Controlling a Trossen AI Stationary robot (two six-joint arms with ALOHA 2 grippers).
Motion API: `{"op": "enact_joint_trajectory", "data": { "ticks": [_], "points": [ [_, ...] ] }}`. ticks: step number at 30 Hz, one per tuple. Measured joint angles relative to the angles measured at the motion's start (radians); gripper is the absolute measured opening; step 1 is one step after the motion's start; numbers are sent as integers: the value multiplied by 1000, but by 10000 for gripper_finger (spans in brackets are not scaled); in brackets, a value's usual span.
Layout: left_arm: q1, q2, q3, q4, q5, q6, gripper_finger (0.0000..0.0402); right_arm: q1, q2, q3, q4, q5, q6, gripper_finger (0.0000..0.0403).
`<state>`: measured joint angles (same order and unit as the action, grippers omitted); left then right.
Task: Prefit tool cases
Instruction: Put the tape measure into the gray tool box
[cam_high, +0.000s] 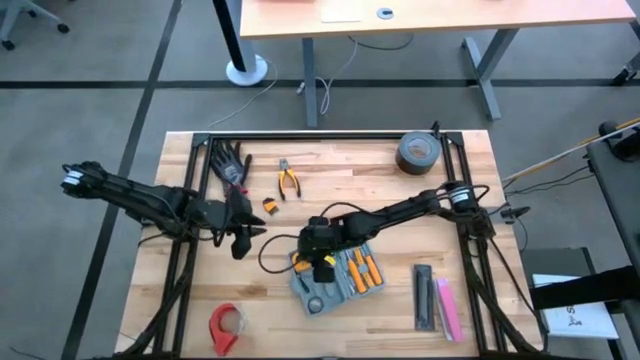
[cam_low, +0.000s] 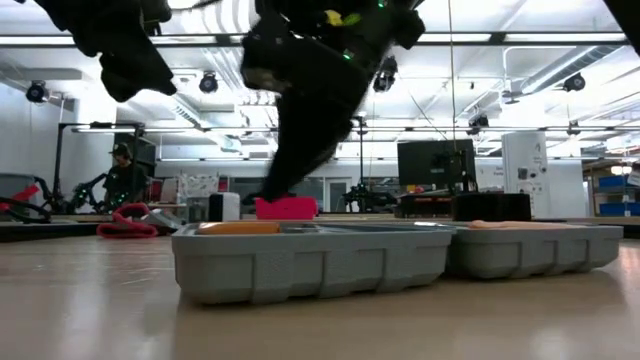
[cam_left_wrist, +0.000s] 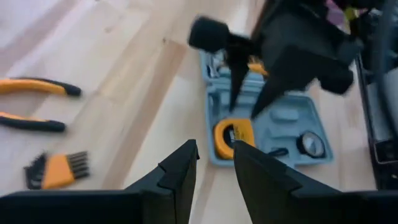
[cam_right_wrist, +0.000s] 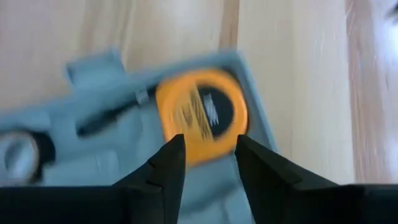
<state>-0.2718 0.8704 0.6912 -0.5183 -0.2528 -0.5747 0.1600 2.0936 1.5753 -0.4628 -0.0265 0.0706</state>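
On the wooden tabletop (cam_high: 330, 170), near the front left, lies a red tape dispenser (cam_high: 226, 327). Above it the left arm reaches in from the left edge, and the left gripper (cam_high: 243, 236) hangs over bare wood, left of the case; its jaws stand a narrow gap apart and hold nothing, as the left wrist view shows (cam_left_wrist: 214, 165). Behind it, near the back rail, rests a black work glove (cam_high: 231, 163), then a small orange hex-key set (cam_high: 269, 205) and a pair of orange-handled pliers (cam_high: 289, 180).

The open blue-grey tool case (cam_high: 335, 280) sits at the front centre of the tabletop, turned at an angle, its grey tray (cam_low: 310, 262) holding orange-handled screwdrivers (cam_high: 362, 268) and a round yellow tape measure (cam_right_wrist: 200, 115) near one corner. The right gripper (cam_high: 322, 262) is down over that end of the case, its arm stretching in from the right. In the right wrist view its jaws are parted narrowly just above the tape measure, gripping nothing that can be seen.

Farther right, a roll of grey duct tape (cam_high: 418, 152) stands by the back rail, and a black bar (cam_high: 424, 296) and a pink bar (cam_high: 446, 308) lie side by side near the front right.
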Motion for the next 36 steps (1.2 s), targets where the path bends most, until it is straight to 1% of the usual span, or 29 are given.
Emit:
{"op": "enact_joint_trajectory", "data": {
  "ticks": [5,8,12,18,23,25,29,33,36],
  "points": [
    [-2,87,0,58,62,-4,113,1,-14,-1,-161,0,8,127],
    [-4,154,0,103,94,-5,113,6,-21,-19,-215,-3,29,120],
    [-5,243,0,170,138,-9,109,19,-46,-56,-217,-24,41,111],
    [-7,342,0,246,158,-16,94,30,-69,-65,-216,-36,41,110],
    [-8,415,0,325,234,-20,85,39,-74,-65,-207,-109,29,118],
    [-9,447,0,360,249,-20,84,49,-74,-66,-195,-130,11,119],
    [-10,506,0,412,268,-13,84,69,-74,-67,-209,-135,-11,112],
    [-10,546,0,464,302,-14,83,83,-91,-67,-261,-135,-4,101],
    [-13,572,0,476,323,-12,85,92,-104,-72,-276,-134,3,94]
  ]
}}
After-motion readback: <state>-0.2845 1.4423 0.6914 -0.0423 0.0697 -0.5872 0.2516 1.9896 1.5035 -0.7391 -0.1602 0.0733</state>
